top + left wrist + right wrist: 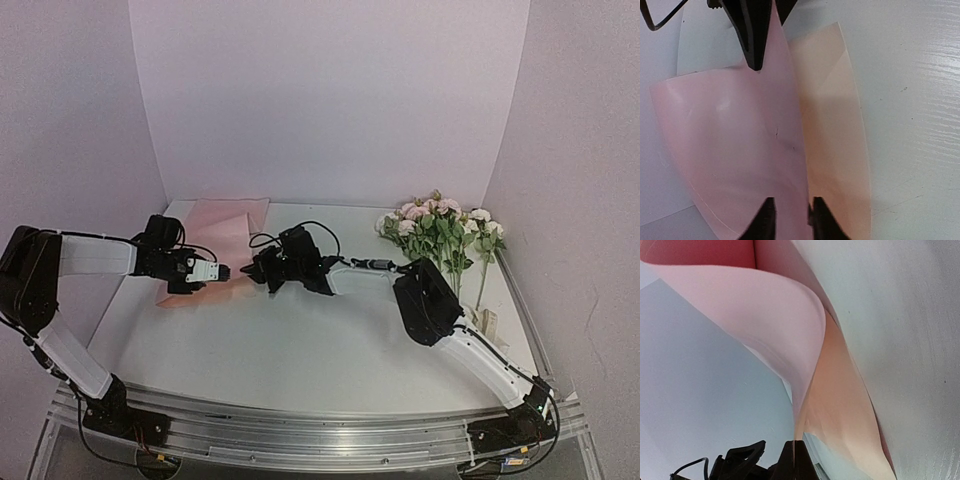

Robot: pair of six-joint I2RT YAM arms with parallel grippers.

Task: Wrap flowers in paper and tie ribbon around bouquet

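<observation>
- Two claws on one sheet: right claw (793, 456) pinched shut on thin light-pink paper sheet (730, 150) edge; left claw (792, 220) part-open, fold btwn jaws, not gripping.
- Sheet bowed up off white worktop (300, 350), left-centre.
- Looks light, floppy, creases easily; hold edges/corners.

The white counter (300, 350) is carrying the paper (228, 232) at its far left, one edge lifting off it. The flowers (440, 232) are lying at the far right, the ribbon (489, 322) lying near their stems.
</observation>
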